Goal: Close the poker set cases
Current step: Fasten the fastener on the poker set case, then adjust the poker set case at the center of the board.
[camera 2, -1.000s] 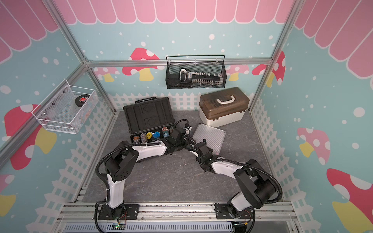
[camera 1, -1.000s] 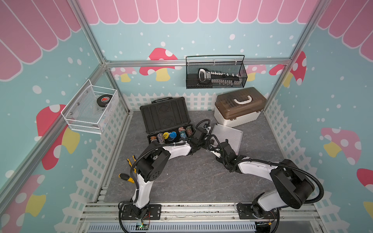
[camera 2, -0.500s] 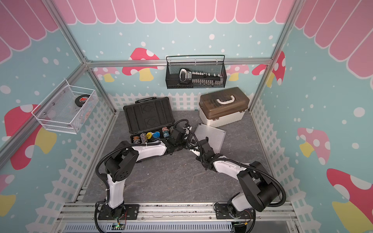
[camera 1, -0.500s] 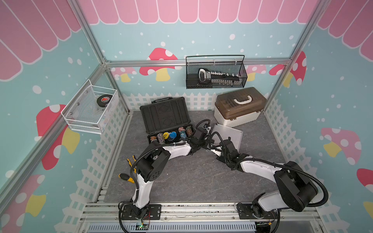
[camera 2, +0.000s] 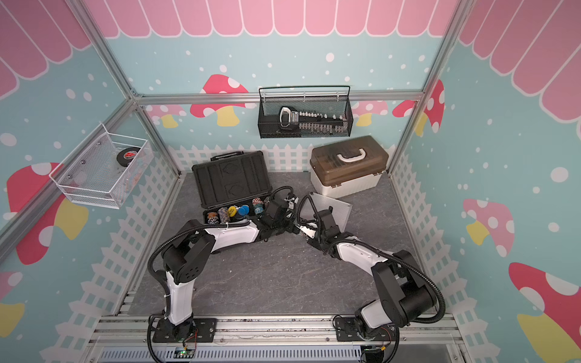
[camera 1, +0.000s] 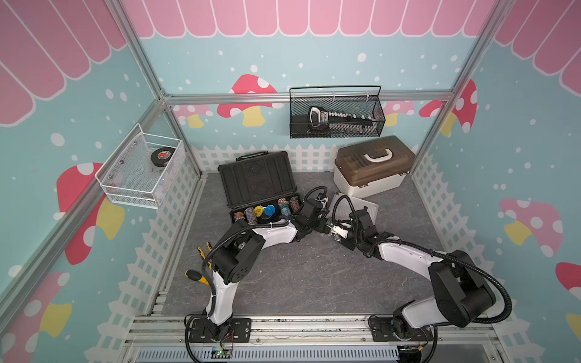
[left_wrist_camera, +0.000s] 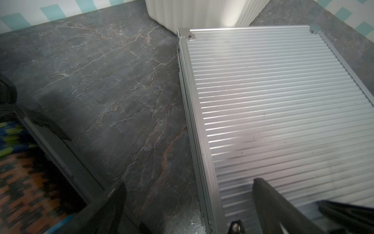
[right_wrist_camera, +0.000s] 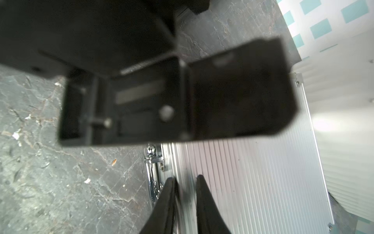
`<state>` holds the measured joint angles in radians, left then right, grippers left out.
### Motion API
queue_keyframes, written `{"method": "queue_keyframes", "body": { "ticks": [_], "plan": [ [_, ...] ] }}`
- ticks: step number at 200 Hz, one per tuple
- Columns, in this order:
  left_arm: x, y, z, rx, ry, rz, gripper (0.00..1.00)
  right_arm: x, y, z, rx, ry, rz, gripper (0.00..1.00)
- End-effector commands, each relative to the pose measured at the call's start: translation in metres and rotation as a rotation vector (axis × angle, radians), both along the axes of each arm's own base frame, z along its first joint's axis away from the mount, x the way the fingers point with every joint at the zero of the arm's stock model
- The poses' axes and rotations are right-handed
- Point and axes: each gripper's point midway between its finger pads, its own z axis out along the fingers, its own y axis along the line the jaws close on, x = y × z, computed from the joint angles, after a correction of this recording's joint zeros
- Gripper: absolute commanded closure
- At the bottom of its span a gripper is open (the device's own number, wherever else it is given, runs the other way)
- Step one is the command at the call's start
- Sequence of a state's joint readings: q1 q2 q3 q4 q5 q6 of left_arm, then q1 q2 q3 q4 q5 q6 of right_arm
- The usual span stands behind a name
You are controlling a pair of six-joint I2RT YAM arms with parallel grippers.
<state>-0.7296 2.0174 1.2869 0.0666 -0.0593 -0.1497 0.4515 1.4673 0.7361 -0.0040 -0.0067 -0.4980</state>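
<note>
Straddles flat silver case's [camera 1: 355, 206] edge, right of table [camera 1: 298, 276] centre, with wide-open left gripper [left_wrist_camera: 188, 183]; holds right gripper [right_wrist_camera: 186, 178] nearly closed by its handle [right_wrist_camera: 152, 182], grip impossible to tell. Shows black case [camera 1: 256, 179] open near back edge.

A white storage box [camera 1: 371, 182] with a brown translucent lid [camera 1: 355, 158] and a white handle [camera 1: 379, 156] sits shut at the back right of the grey marbled counter [camera 1: 308, 276], close to the white picket-fence trim [camera 1: 251, 154]. A black wire basket [camera 1: 336, 133] hangs on the back wall, holding a long dark item [camera 1: 320, 118] with a row of small pale pieces, too small to name. A white mesh basket [camera 1: 132, 191] hangs on the left wall, and a black puck [camera 1: 162, 155] with a red mark lies in it. A yellow-and-black screwdriver [camera 1: 196, 276] lies near the counter's left edge. The teal walls carry red mushrooms [camera 1: 248, 91]
</note>
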Motion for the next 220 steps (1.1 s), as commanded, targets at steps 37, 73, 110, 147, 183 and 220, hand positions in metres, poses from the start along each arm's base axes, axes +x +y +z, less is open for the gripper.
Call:
{"method": "queue_keyframes", "body": {
  "ticks": [37,73,110,147,183,220],
  "plan": [
    [-0.003,0.017,0.034,-0.018,-0.088,0.033,0.02,0.030,-0.003,0.040,0.110,-0.054,-0.142,0.74],
    [-0.003,0.030,0.054,-0.028,-0.136,0.086,0.02,0.042,-0.007,0.056,0.201,-0.061,-0.284,0.53],
    [0.001,0.053,0.068,0.000,-0.158,0.203,0.02,0.055,0.003,0.056,0.252,0.003,-0.379,0.41],
    [0.008,0.093,0.069,0.029,-0.124,0.372,0.02,0.067,0.022,0.048,0.206,0.061,-0.414,0.37],
    [0.008,0.135,0.069,0.037,-0.094,0.520,0.02,0.074,0.037,0.048,0.205,0.076,-0.427,0.36],
    [0.007,0.175,0.067,0.038,-0.065,0.664,0.02,0.074,0.047,0.040,0.132,0.106,-0.466,0.34]
  ]
}}
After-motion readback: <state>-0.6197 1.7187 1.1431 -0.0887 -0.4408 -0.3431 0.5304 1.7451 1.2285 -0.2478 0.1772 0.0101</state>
